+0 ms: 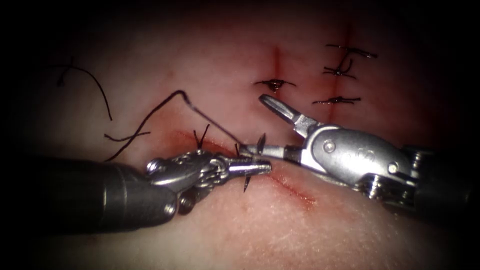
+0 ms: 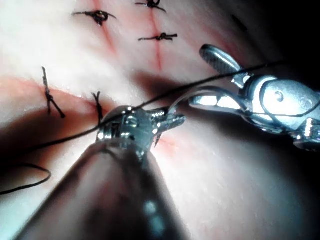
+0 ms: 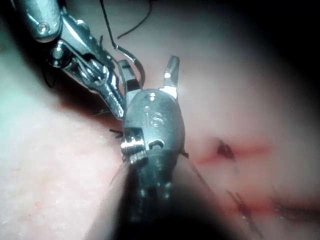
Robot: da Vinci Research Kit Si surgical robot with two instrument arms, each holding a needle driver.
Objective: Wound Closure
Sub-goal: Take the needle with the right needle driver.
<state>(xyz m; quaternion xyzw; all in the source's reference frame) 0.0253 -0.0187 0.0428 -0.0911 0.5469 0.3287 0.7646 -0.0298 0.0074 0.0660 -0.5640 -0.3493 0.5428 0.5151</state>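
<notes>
Steel needle (image 1: 215, 125) hangs clear of the tissue (image 1: 300, 235), just above the cut (image 1: 297, 192), with thread (image 1: 145, 122) trailing off to the left. The left end effector (image 1: 255, 167) is closed and seems to grip the needle near its tip end, though the contact is hard to make out. The right end effector (image 1: 254, 125) gapes wide and holds nothing, its lower jaw beside the needle. This reads as a handover. A regrasp needs the right jaws squarely across the curve before the left ones let go.
</notes>
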